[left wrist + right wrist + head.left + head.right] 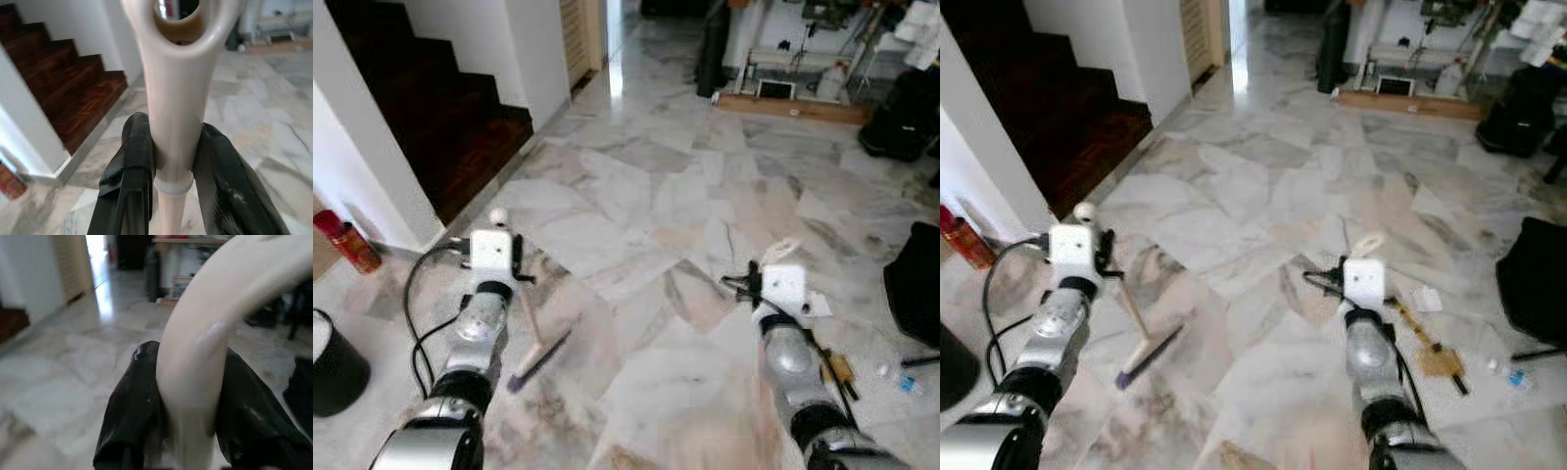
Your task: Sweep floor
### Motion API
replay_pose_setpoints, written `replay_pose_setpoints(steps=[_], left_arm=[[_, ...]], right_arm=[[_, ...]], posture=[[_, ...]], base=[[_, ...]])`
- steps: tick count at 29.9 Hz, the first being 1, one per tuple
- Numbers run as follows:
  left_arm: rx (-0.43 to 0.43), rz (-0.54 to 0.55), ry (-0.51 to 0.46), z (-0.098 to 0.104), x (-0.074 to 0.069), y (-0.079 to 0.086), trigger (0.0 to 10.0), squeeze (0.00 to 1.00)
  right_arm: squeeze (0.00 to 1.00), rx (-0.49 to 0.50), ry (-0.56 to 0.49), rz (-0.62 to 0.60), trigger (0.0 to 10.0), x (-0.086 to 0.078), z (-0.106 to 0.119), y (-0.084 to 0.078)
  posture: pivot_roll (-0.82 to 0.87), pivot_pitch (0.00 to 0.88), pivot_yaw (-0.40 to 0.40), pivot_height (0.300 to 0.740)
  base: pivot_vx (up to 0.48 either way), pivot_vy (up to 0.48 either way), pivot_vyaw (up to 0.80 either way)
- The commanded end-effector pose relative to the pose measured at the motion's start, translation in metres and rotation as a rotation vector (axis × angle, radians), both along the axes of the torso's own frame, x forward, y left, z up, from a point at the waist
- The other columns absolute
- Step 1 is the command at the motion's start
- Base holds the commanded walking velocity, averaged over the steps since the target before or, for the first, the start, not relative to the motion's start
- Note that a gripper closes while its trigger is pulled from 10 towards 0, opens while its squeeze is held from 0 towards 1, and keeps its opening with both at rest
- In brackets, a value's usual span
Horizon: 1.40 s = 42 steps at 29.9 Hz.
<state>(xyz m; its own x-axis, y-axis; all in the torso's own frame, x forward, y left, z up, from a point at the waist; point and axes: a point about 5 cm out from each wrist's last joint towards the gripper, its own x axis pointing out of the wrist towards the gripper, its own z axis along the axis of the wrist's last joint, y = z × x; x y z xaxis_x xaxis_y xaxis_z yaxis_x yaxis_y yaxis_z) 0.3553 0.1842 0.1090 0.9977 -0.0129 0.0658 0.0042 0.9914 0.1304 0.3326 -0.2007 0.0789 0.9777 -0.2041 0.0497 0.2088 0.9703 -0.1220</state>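
Broom leans on the marble floor at the robot's left, its dark bristles down on the tiles and its pale handle rising to the left pincer, whose two black fingers are clamped against the handle just below its looped end. Dark wooden stairs climb at the far left, with a red can near their foot. To the right, the right pincer is closed on a curved cream handle. Scraps lie on the floor beside that arm.
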Motion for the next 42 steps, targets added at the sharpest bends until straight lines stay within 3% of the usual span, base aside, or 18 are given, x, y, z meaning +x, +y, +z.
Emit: replay_pose_setpoints(steps=[1, 5, 10, 14, 19, 25, 31, 38, 42], left_arm=[[0.034, -0.019, -0.020, 0.013, 0.007, 0.003, 10.0, 0.00], [0.026, -0.035, 0.005, 0.013, 0.012, -0.001, 10.0, 0.00], [-0.045, 0.020, 0.016, 0.002, 0.007, -0.009, 10.0, 0.00], [-0.106, 0.033, 0.021, -0.013, -0.004, -0.024, 10.0, 0.00], [-0.146, 0.009, 0.040, -0.024, -0.010, -0.040, 10.0, 0.00], [-0.099, -0.100, 0.008, -0.009, -0.002, -0.053, 10.0, 0.00], [-0.084, -0.052, -0.010, -0.002, 0.003, -0.044, 10.0, 0.00], [-0.187, -0.009, -0.025, 0.002, 0.005, -0.041, 10.0, 0.00], [-0.179, -0.032, -0.059, 0.010, 0.007, -0.038, 10.0, 0.00]], right_arm=[[0.00, 0.047, -0.036, -0.028, 10.0, 0.000, 0.003, 0.003], [0.00, 0.045, -0.061, -0.073, 10.0, -0.007, 0.002, -0.006], [0.00, 0.000, -0.042, -0.094, 10.0, -0.020, -0.003, -0.028], [0.00, -0.066, -0.037, -0.074, 10.0, -0.029, 0.000, -0.049], [0.00, -0.055, -0.070, -0.114, 10.0, -0.039, 0.006, -0.069], [0.00, -0.002, -0.071, -0.162, 10.0, -0.037, 0.004, -0.066], [0.00, 0.023, -0.092, -0.142, 10.0, -0.032, 0.009, -0.053], [0.00, 0.040, -0.080, -0.094, 10.0, -0.031, 0.009, -0.053], [0.00, 0.067, -0.096, -0.115, 10.0, -0.032, 0.009, -0.049]], posture=[[-0.05, 0.000, 0.160, 0.740], [-0.11, 0.000, 0.168, 0.740], [-0.15, 0.000, 0.075, 0.740], [-0.14, 0.000, 0.005, 0.740], [-0.15, 0.000, 0.023, 0.740], [-0.16, 0.000, 0.070, 0.740], [-0.20, 0.000, 0.039, 0.740], [-0.15, 0.000, 0.034, 0.740], [-0.12, 0.000, 0.062, 0.740]], base=[[0.000, 0.000, 0.00], [0.000, 0.000, 0.00], [0.000, 0.000, 0.00], [0.000, 0.000, 0.00], [0.000, 0.000, 0.00], [0.000, 0.000, 0.00], [0.000, 0.000, 0.00], [0.000, 0.000, 0.00], [0.000, 0.000, 0.00]])
